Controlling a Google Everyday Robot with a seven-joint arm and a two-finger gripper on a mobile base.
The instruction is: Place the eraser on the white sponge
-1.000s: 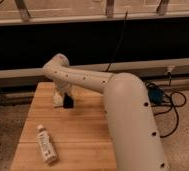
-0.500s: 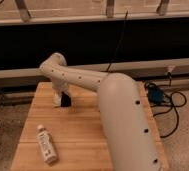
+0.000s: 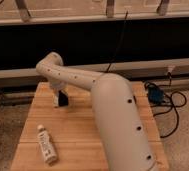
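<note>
My arm reaches across the wooden table (image 3: 78, 131) to its far left part. There the gripper (image 3: 59, 98) points down, just above the board. A flat black block, the eraser (image 3: 63, 99), stands on end at its tips and appears held in the shut fingers. A small whitish shape (image 3: 55, 101) sits right against the eraser's left side. I cannot tell whether it is the white sponge or part of the gripper.
A white labelled bottle (image 3: 46, 144) lies near the front left of the table. My arm's thick forearm (image 3: 120, 120) covers the right half. On the floor to the right are a blue box (image 3: 155, 93) and black cables (image 3: 175, 107). A dark wall runs behind.
The gripper has shifted a little to the left over the far left part of the table, and the black block went with it. The bottle has not moved.
</note>
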